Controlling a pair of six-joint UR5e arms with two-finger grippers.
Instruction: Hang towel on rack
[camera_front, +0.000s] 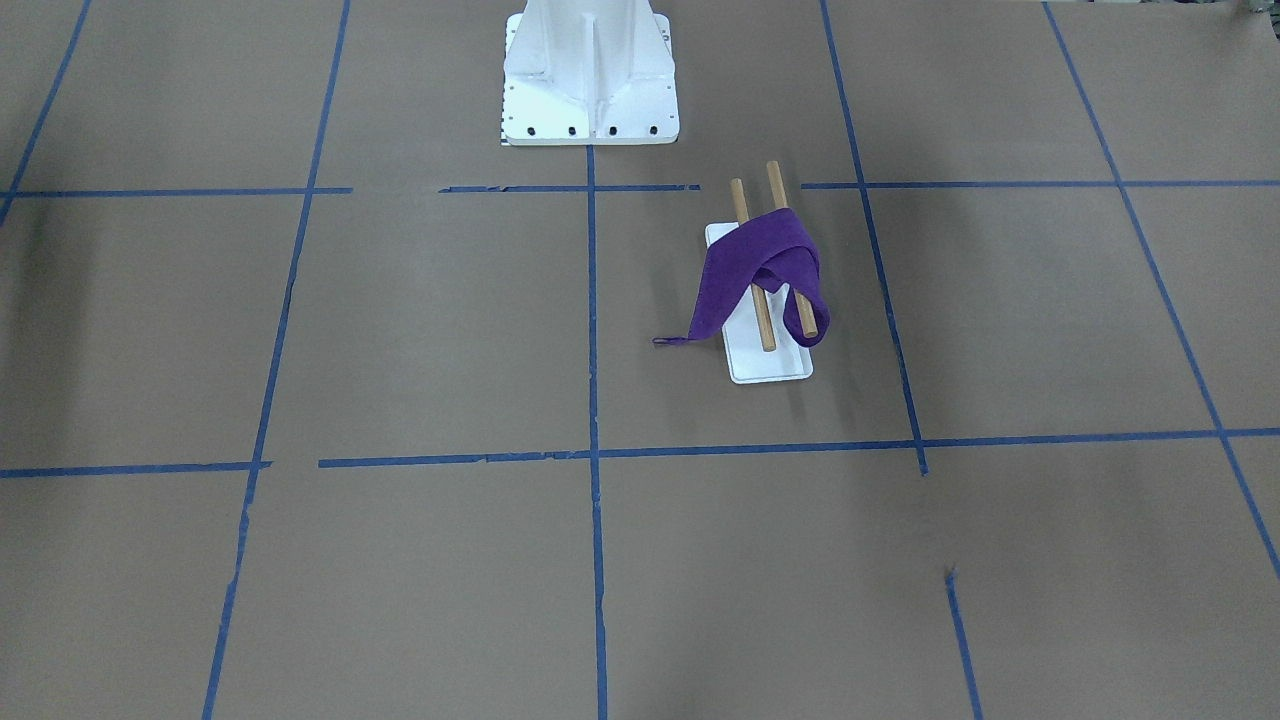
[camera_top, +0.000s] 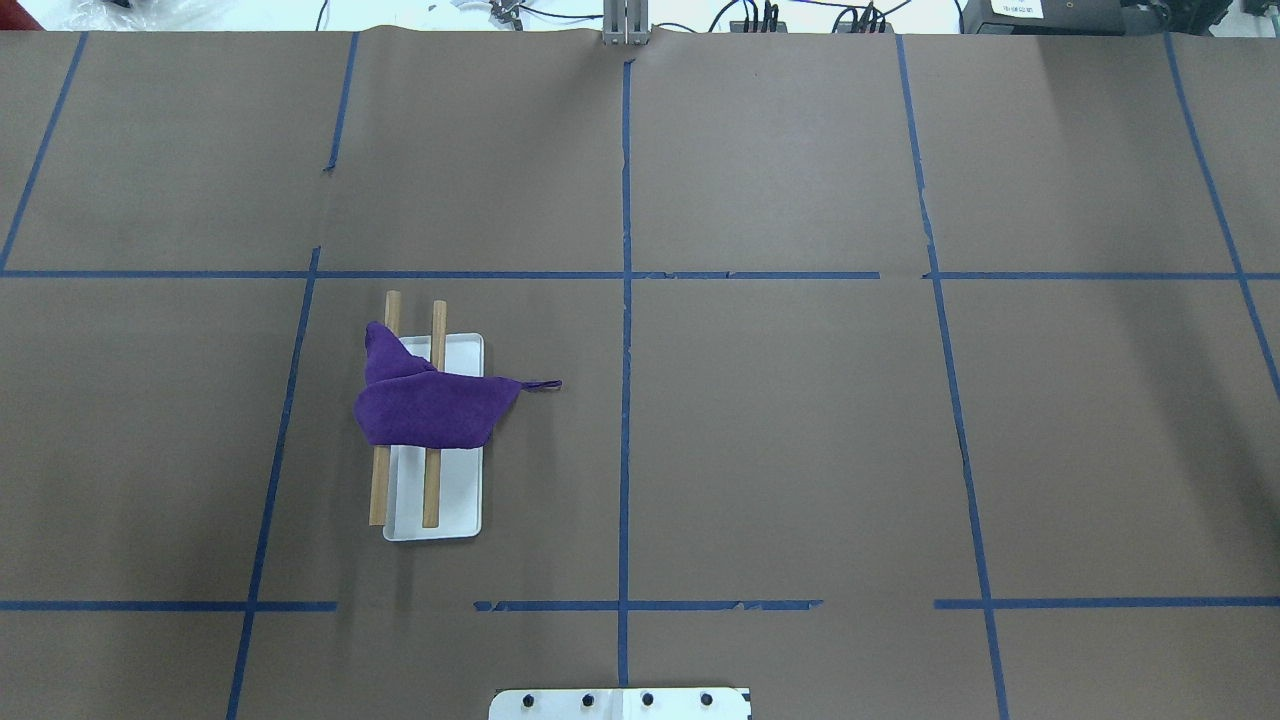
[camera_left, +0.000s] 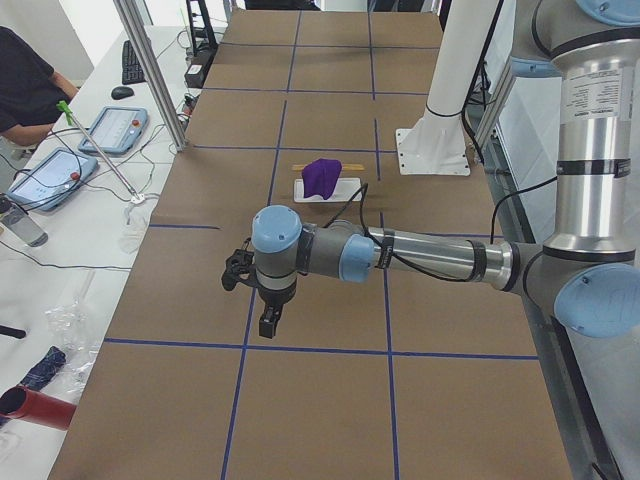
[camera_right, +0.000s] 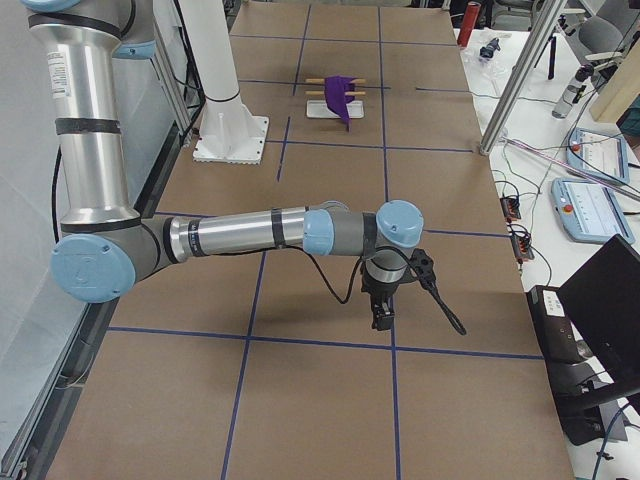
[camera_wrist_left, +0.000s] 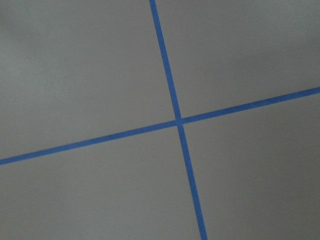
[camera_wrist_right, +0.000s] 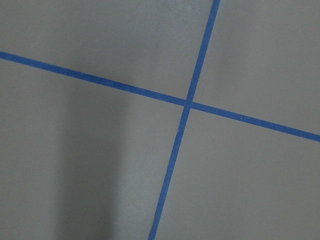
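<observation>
Purple soft cloth towel (camera_top: 430, 410) lay draped over both wooden dowels (camera_top: 434, 490) of small white-based rack (camera_top: 462, 505), corner loop trailing toward brown table (camera_top: 800, 450). Judged light, limp, easily snagged; best pinched at bunched fold. Well apart from it hung left gripper (camera_left: 270, 322) and right gripper (camera_right: 382, 315); opening could not be told.

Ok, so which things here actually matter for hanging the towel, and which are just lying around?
For the job:
- purple towel, draped across both dowels
- rack

Just there:
- white robot pedestal
- blue tape lines on the table
- blue handheld controller on the side bench
</observation>
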